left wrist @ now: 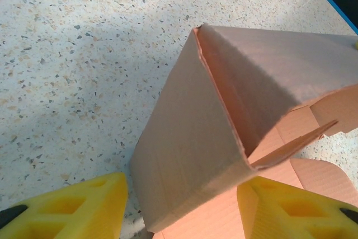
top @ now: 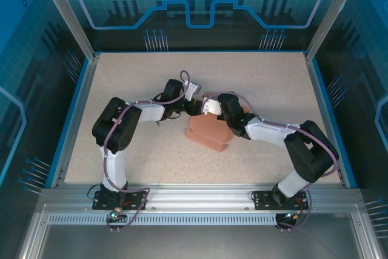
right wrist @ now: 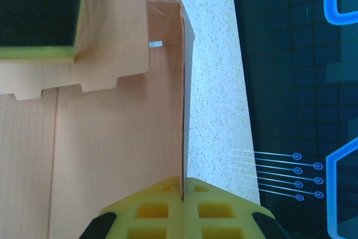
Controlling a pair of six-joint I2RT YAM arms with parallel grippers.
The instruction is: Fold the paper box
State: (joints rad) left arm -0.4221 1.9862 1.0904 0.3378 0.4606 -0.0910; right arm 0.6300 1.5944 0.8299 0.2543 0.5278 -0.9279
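on the speckled table (top: 121, 150) the paper box (top: 209, 134) sits about mid-table, between my two arms. i judge it roughly half done: one wall is creased up into a ridge, but the notched flaps are loose and nothing looks tucked or closed. my left gripper (left wrist: 180, 194) straddles that raised wall, released. my right gripper (right wrist: 183, 186) is clenched on a thin upright panel edge.

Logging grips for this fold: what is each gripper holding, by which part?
Right gripper pinches the paper box by a panel's thin edge. Left gripper straddles its folded corner; grip unclear.
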